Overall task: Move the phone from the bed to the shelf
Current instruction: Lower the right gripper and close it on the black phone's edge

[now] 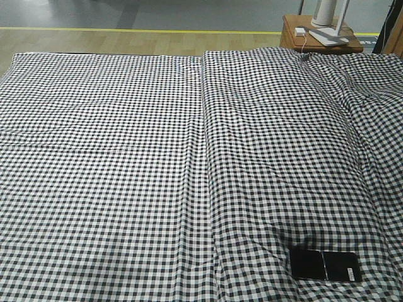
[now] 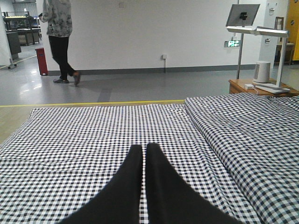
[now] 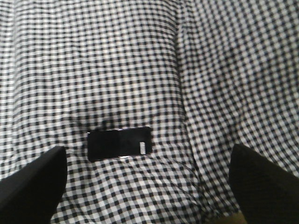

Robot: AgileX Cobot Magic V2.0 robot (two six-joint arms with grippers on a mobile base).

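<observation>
Closest to us, our left end effector [image 2: 142,147] has its black fingers pressed together above the wide bed [image 1: 126,157] in black-and-white gingham cloth. Our right end effector [image 3: 147,149] hangs over that cloth, fingers spread wide. A small brown wooden table [image 1: 288,39] stands past the bed's far right corner. The flat glossy black rectangular phone [image 1: 325,265] lies untouched on the bed, right of the middle seam, with a small white sticker [image 1: 348,275] at one end.
</observation>
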